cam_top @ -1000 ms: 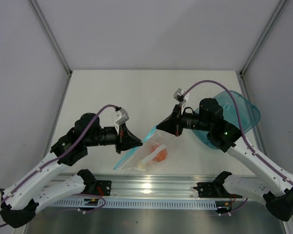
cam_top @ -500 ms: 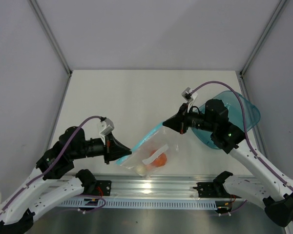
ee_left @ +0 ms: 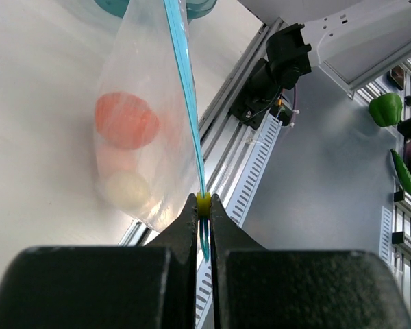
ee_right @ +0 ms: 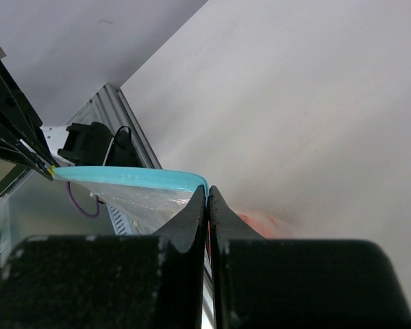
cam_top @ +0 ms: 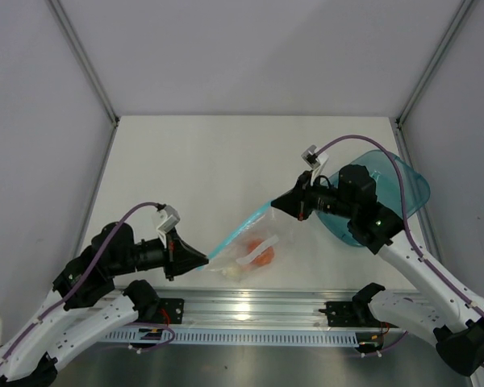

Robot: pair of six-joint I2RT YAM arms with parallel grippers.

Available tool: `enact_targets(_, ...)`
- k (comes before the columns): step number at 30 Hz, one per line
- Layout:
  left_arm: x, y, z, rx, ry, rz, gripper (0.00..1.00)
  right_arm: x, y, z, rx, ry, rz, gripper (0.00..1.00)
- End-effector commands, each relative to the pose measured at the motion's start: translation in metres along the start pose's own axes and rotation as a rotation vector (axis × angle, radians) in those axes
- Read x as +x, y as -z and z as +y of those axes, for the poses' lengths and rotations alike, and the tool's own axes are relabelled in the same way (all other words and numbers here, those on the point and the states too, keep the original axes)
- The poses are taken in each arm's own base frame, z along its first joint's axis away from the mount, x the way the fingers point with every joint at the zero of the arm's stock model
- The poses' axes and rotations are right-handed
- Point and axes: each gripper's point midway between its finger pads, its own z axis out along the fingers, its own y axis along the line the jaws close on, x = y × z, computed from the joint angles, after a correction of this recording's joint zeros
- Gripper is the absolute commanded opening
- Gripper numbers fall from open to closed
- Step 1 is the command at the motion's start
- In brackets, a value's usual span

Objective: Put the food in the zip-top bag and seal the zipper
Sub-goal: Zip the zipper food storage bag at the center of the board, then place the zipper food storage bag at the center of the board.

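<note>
The clear zip-top bag hangs between both grippers above the table's front, its teal zipper stretched taut. Inside it lie the orange-red lump and the pale cream ball; both also show in the left wrist view, the lump above the ball. My left gripper is shut on the zipper's yellowish end. My right gripper is shut on the zipper's other end. In the right wrist view the zipper runs left to the left gripper's fingertips.
A translucent teal bowl sits at the right, under my right arm. An aluminium rail runs along the table's near edge. White walls close in the left, back and right sides.
My left gripper has slid back left and toward the front edge along the zipper to its yellowish end. The right gripper moved right at first, then held still.
</note>
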Motion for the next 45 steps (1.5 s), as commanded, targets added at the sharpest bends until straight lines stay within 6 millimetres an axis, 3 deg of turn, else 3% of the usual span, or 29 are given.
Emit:
enact_targets(1, 0.015, 0.006, 0.000, -0.006, 0.056, 0.038, 0.01, -0.018, 0.001, -0.019, 0.090, 0.021, -0.079, 0.00)
enact_targets(10, 0.022, 0.006, 0.007, -0.043, 0.075, 0.044, 0.01, -0.015, -0.004, -0.021, 0.081, 0.010, -0.068, 0.00)
enact_targets(11, 0.022, 0.006, 0.008, -0.047, 0.077, 0.042, 0.11, -0.014, -0.006, -0.022, 0.079, 0.003, -0.064, 0.00)
enact_targets(13, 0.020, 0.005, 0.012, -0.069, 0.079, 0.038, 0.21, -0.015, -0.009, -0.022, 0.069, -0.001, -0.065, 0.00)
enact_targets(14, 0.016, 0.005, 0.013, -0.080, 0.078, 0.028, 0.37, -0.012, -0.013, -0.023, 0.066, -0.012, -0.054, 0.00)
enact_targets(16, 0.012, 0.005, 0.013, -0.089, 0.074, 0.023, 0.47, -0.012, -0.017, -0.023, 0.049, -0.018, -0.051, 0.00)
enact_targets(18, 0.009, 0.001, 0.017, -0.111, 0.075, 0.042, 0.65, -0.008, -0.023, -0.024, 0.035, -0.029, -0.041, 0.00)
enact_targets(19, 0.006, 0.000, 0.020, -0.132, 0.077, 0.043, 0.76, -0.007, -0.024, -0.025, 0.033, -0.034, -0.038, 0.00)
enact_targets(20, 0.003, 0.000, 0.030, -0.190, 0.077, 0.042, 0.99, -0.005, -0.026, -0.027, 0.033, -0.037, -0.032, 0.00)
enact_targets(23, -0.015, 0.011, 0.045, -0.317, 0.077, -0.032, 1.00, -0.004, -0.031, -0.032, 0.042, -0.041, -0.031, 0.00)
enact_targets(25, -0.038, 0.030, 0.060, -0.441, 0.072, -0.157, 0.99, -0.005, -0.036, -0.036, 0.053, -0.046, -0.028, 0.00)
enact_targets(27, -0.055, 0.049, 0.060, -0.471, 0.073, -0.281, 0.99, -0.014, -0.042, -0.045, 0.095, -0.047, -0.048, 0.00)
enact_targets(30, -0.067, 0.063, 0.054, -0.461, 0.067, -0.380, 0.99, -0.023, -0.058, -0.077, 0.216, -0.077, -0.066, 0.00)
enact_targets(34, -0.064, 0.066, 0.052, -0.442, 0.072, -0.398, 0.99, -0.032, -0.082, -0.124, 0.332, -0.128, -0.123, 0.00)
enact_targets(36, -0.061, 0.065, 0.050, -0.426, 0.082, -0.397, 0.99, -0.025, -0.097, -0.151, 0.383, -0.171, -0.119, 0.00)
enact_targets(37, -0.059, 0.064, 0.048, -0.406, 0.097, -0.404, 0.99, -0.033, -0.100, -0.163, 0.406, -0.185, -0.140, 0.00)
enact_targets(38, -0.057, 0.061, 0.046, -0.388, 0.106, -0.402, 1.00, -0.026, -0.109, -0.179, 0.425, -0.199, -0.134, 0.00)
enact_targets(41, -0.052, 0.049, 0.037, -0.300, 0.123, -0.401, 0.99, -0.034, -0.120, -0.205, 0.460, -0.217, -0.152, 0.00)
enact_targets(42, -0.049, 0.046, 0.036, -0.289, 0.139, -0.394, 1.00, -0.022, -0.128, -0.221, 0.483, -0.239, -0.122, 0.00)
enact_targets(43, -0.048, 0.043, 0.035, -0.277, 0.144, -0.387, 0.99, -0.033, -0.131, -0.227, 0.491, -0.230, -0.140, 0.00)
enact_targets(45, -0.042, 0.037, 0.033, -0.254, 0.149, -0.361, 1.00, -0.019, -0.140, -0.250, 0.537, -0.242, -0.104, 0.00)
